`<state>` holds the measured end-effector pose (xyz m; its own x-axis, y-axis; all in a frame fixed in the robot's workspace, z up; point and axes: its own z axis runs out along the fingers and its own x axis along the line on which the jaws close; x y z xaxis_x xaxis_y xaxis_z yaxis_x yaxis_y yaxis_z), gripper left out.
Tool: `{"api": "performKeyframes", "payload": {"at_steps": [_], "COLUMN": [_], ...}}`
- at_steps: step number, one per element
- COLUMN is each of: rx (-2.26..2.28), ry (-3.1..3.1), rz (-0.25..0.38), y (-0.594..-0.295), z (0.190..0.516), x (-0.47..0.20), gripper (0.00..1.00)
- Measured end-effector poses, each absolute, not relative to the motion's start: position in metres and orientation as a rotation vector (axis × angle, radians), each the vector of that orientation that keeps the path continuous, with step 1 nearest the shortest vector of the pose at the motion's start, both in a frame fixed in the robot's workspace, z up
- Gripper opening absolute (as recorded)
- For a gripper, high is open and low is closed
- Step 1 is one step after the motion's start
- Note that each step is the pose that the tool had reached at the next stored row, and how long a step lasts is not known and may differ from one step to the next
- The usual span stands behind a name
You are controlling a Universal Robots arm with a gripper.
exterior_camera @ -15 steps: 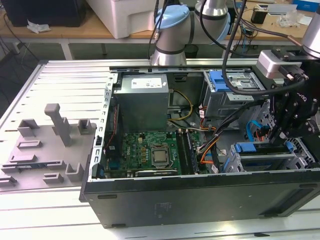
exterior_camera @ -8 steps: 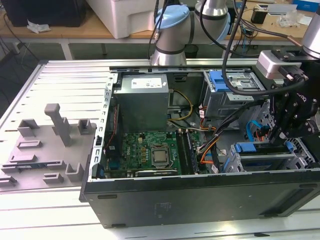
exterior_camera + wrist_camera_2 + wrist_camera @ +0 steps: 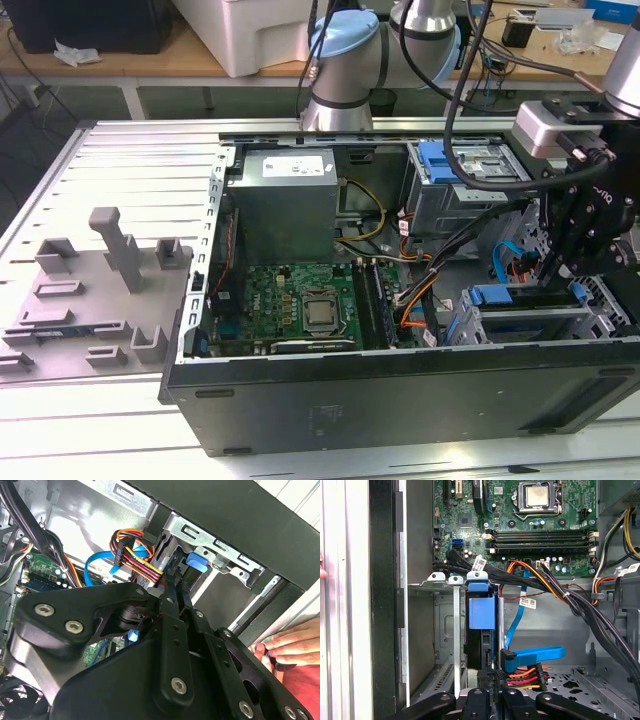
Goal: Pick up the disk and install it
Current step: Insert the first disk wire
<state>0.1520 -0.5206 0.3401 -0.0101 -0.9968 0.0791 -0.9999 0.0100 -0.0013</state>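
The disk point(image 3: 481, 611) stands on edge in the drive bay at the front corner of the open computer case point(image 3: 400, 400). Its blue carrier bracket faces the first wrist camera, and its dark body sits behind it. In the exterior view the disk point(image 3: 492, 295) lies low at the exterior view's right, inside the grey bay. My gripper point(image 3: 490, 677) reaches down into that bay and is nearly shut on something thin at the disk's rear end. In the second wrist view the black fingers point(image 3: 176, 605) run close together toward the blue tab point(image 3: 196, 561) of the bracket.
A bundle of orange, red and black cables with a blue flat cable point(image 3: 535, 655) lies right beside the gripper. The motherboard point(image 3: 300, 300) and the grey power supply point(image 3: 285, 195) fill the case's middle. A blue-handled drive cage point(image 3: 465, 165) sits behind. A person's hand point(image 3: 290, 647) rests outside the case wall.
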Motion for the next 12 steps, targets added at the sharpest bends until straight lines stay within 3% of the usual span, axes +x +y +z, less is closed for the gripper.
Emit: {"api": "performKeyframes", "payload": {"at_steps": [12], "rx": [2.171], "ry": [-2.193], "rz": [0.087], "y": [-0.5206], "z": [0.3393], "x": [0.1520], "gripper": [0.17]}}
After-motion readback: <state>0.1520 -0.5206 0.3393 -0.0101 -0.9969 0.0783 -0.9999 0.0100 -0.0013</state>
